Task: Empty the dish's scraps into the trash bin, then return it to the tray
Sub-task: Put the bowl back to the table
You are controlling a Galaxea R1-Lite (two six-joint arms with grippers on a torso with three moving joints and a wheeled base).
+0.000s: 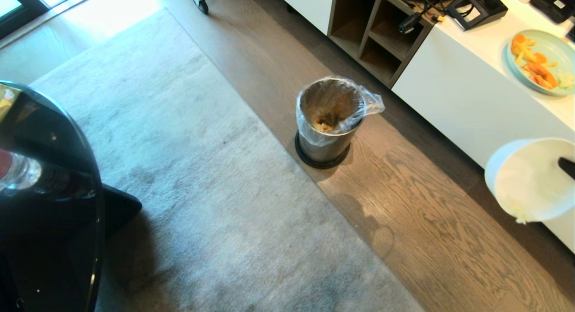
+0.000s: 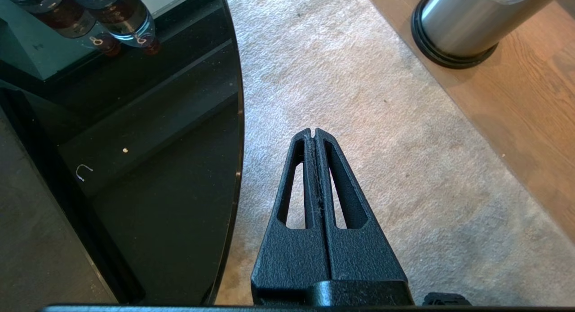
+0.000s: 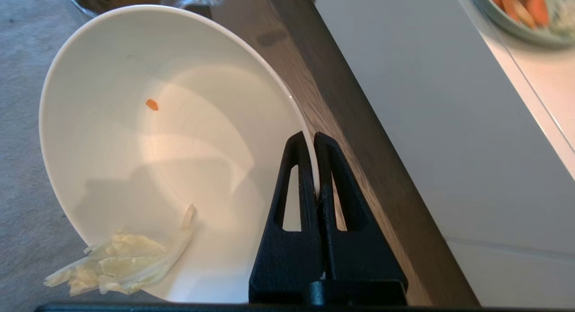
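My right gripper [image 3: 314,139] pinches the white bowl's [image 3: 170,136] rim, tilted; cabbage-like shreds [image 3: 117,267] overhang its lip. Left gripper [image 2: 314,134] pressed together over rug [image 2: 382,123]. Steel trash bin [image 1: 325,141] well apart.

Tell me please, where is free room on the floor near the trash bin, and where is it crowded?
Free: the grey rug between the black glass table and the trash bin, and the wood floor in front of the bin. Crowded: the narrow strip between bin and white cabinet.

1 bowl [image 3: 134,136], 1 bin [image 1: 327,123], 1 plate [image 1: 546,60]
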